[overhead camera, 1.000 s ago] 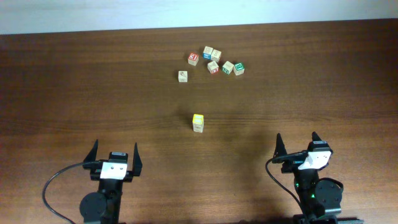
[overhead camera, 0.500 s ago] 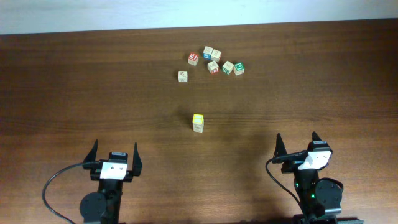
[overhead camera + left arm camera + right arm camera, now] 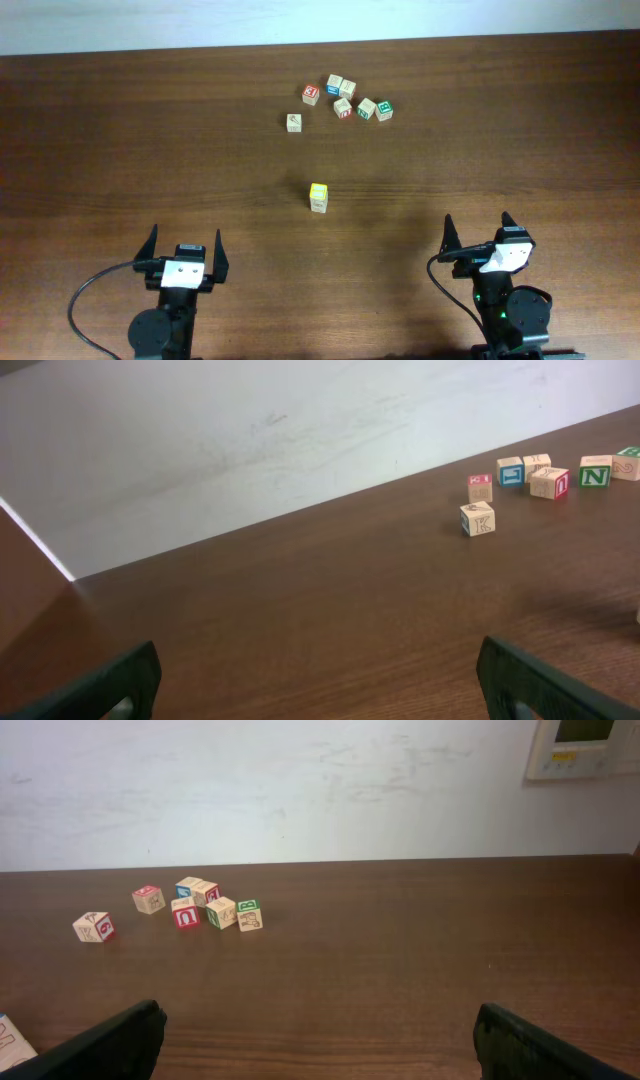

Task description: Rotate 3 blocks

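A brown wooden desk (image 3: 120, 150). At its near edge, the left end effector (image 3: 186, 236) and right end effector (image 3: 478, 222) sit with fingers spread wide, holding nothing. A yellow-topped block (image 3: 318, 197) lies ahead, between them. A pale block (image 3: 294, 122) and a cluster of alphabet blocks (image 3: 348, 97) lie farther back, well apart from both.

Table (image 3: 120, 150): dark reddish-brown wood, fine grain running across.
Wall (image 3: 300, 780): off-white, faint grey smudges.
Yellow-topped block (image 3: 318, 197): bright yellow top, pale wood side.
Lone block (image 3: 294, 122): pale natural wood, faint tan marking.
Red-topped block (image 3: 310, 94): red print on pale wood.
Blue-faced block (image 3: 334, 89): blue print, pale wood.
Green-faced block (image 3: 384, 110): green border and letter.
Left gripper (image 3: 186, 232): black fingers, white body.
Right gripper (image 3: 478, 218): black fingers, white body.
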